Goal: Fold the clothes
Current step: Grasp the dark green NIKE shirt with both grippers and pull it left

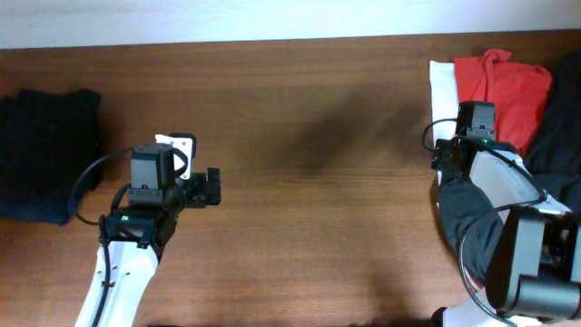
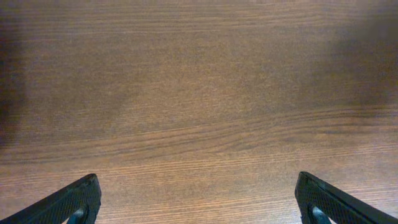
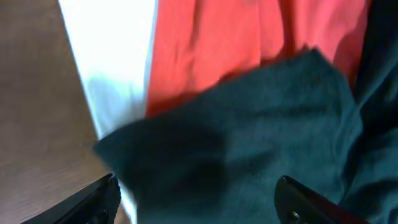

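Note:
A pile of clothes lies at the table's right edge: a red garment (image 1: 502, 89), a white one (image 1: 441, 84) and a dark teal one (image 1: 465, 211). In the right wrist view the teal cloth (image 3: 249, 143) lies over the red (image 3: 211, 43) and white (image 3: 112, 68) cloth. My right gripper (image 1: 476, 118) is open right above the teal cloth, its fingers (image 3: 199, 202) straddling it. A folded dark garment (image 1: 41, 150) sits at the far left. My left gripper (image 1: 211, 186) is open and empty over bare wood (image 2: 199, 112).
The brown wooden table (image 1: 309, 209) spans the view. A black garment (image 1: 563, 109) lies at the far right edge beside the red one. A white wall strip (image 1: 182, 18) runs along the table's back edge.

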You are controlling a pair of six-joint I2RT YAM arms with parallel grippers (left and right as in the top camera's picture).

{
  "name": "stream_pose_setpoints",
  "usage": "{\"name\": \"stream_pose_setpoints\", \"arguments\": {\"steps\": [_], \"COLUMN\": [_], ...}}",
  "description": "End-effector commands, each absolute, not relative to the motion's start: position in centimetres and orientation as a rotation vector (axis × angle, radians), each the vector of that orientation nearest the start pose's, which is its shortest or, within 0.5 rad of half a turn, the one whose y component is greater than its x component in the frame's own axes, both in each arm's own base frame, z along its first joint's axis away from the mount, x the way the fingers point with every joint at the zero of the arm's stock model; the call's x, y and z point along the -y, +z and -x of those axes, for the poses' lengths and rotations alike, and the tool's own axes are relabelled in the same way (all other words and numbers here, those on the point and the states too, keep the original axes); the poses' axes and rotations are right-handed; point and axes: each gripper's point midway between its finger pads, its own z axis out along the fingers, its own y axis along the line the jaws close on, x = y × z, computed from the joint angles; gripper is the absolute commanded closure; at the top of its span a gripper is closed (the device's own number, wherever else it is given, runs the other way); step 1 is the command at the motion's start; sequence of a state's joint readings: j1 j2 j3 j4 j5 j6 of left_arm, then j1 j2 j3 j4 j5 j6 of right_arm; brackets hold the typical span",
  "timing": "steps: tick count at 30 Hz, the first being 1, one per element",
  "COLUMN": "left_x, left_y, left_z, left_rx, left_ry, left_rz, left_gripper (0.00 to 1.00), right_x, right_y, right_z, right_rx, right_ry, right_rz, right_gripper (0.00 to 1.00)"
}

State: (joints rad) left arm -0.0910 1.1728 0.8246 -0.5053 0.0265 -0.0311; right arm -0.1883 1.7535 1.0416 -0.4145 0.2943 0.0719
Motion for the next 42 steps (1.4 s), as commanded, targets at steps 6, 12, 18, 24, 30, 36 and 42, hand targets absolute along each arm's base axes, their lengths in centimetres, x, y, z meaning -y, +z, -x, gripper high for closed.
{"name": "stream_pose_setpoints", "arguments": {"steps": [6,12,18,24,30,36,42], "left_x": [3.6,3.6,3.6,3.6,3.6,3.6,9.3], "left_y": [15.9,15.9,15.9,15.9,15.9,15.9,15.3], "left_z": [-34.1,-34.1,-34.1,-34.1,-34.1,-34.1,-33.7], "left_rx": [-2.363,-2.363,-2.362,-2.363,-2.363,-2.361,-2.365], "left_ry": [-0.105,-0.105,-0.104,-0.104,-0.104,-0.105,-0.484], "left_rz": [-0.077,-0.077,-0.077,-0.077,-0.077,-0.077,-0.238], "left_gripper": [0.01,0.01,0.01,0.01,0.01,0.01,0.01], "right_x": [12.2,14.1,15.5,-4.3,-18.3,-18.1,-1.9], "right_y": [2.8,19.0,29.8,48.2,43.7,32.4,29.2], "right_z": [-37.2,-41.1,-41.3,-39.9,-38.8,-44.7,-43.4], "right_rx": [-2.701,-2.473,-2.304,-1.853,-1.880,-2.285,-2.571], "right_ry": [-0.379,-0.373,-0.362,0.448,0.770,0.579,-0.015], "right_rz": [-0.504,-0.533,-0.560,0.382,0.771,0.556,-0.022], "right_gripper": [0.96,0.96,0.96,0.96,0.91,0.01,0.01]}}
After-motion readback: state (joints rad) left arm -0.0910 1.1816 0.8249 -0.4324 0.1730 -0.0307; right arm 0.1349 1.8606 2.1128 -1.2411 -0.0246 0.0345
